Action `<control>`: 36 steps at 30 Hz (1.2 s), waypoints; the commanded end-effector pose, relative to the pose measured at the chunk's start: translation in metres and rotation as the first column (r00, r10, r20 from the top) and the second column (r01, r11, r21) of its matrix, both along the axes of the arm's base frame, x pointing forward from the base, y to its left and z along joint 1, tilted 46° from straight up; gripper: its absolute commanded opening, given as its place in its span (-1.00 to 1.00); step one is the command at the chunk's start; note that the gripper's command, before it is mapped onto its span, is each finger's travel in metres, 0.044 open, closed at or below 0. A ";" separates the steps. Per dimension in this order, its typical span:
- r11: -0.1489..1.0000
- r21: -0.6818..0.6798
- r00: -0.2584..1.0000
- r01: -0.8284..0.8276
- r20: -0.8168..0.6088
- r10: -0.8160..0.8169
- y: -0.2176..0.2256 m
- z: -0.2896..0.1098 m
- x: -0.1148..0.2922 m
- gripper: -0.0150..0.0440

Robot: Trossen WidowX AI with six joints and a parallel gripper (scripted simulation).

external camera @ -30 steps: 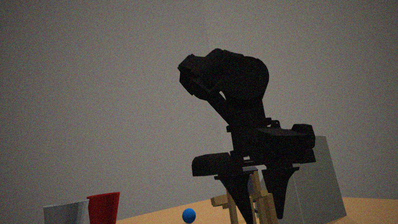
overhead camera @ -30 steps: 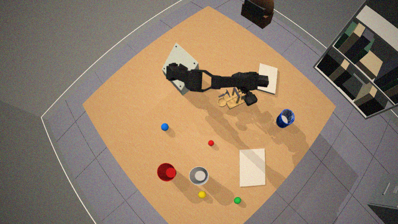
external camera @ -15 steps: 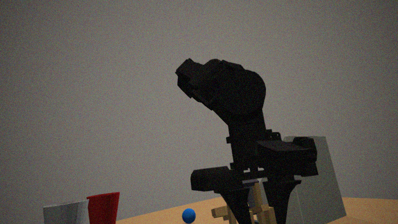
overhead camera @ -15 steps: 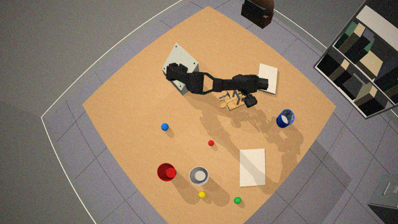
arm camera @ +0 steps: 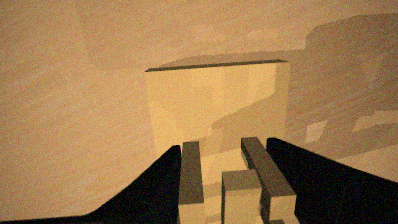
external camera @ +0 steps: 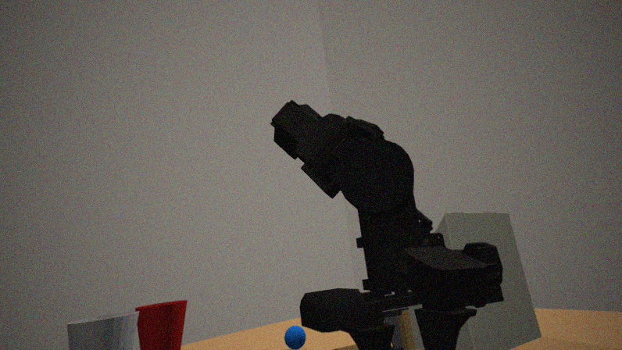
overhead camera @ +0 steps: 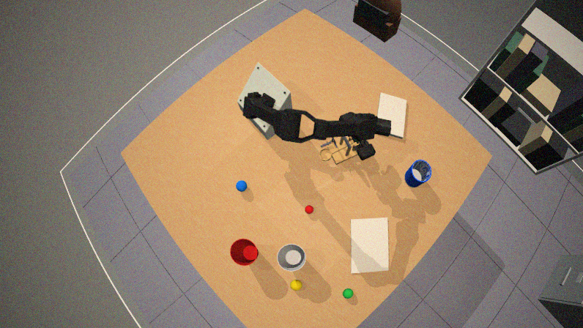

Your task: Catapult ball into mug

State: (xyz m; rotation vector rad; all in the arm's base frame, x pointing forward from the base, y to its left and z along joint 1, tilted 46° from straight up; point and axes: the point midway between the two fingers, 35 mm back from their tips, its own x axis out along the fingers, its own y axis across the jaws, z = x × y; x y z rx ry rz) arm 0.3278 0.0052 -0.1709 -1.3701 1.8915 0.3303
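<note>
The wooden catapult [overhead camera: 340, 157] [arm camera: 215, 95] stands partly under the arm; its ring-shaped cup points left in the top view and looks empty. My gripper [arm camera: 223, 149] [external camera: 405, 337] is shut on the catapult's frame, one finger outside each of its two uprights. The fingertips are cut off in the exterior view and hidden from above. The blue mug [overhead camera: 410, 178] stands to the right of the catapult. A red ball [overhead camera: 309, 209], a blue ball [overhead camera: 241, 185] [external camera: 294, 337], a yellow ball [overhead camera: 296, 285] and a green ball [overhead camera: 348, 293] lie on the table.
A red mug [overhead camera: 244, 252] [external camera: 162, 326] and a grey mug [overhead camera: 291, 257] [external camera: 103, 333] stand at the lower left in the top view. One white pad [overhead camera: 369, 245] lies below the blue mug, another white pad [overhead camera: 392, 112] beyond the wrist. A grey-green block [overhead camera: 266, 83] [external camera: 487, 234] stands by the arm's base.
</note>
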 end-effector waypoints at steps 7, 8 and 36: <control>1.000 0.000 1.000 0.000 0.000 0.000 0.000 0.000 0.000 -0.40; 1.000 0.000 1.000 0.000 0.000 0.000 0.000 0.000 0.000 -0.31; 1.000 0.004 1.000 -0.013 0.002 0.013 0.065 0.060 0.012 1.00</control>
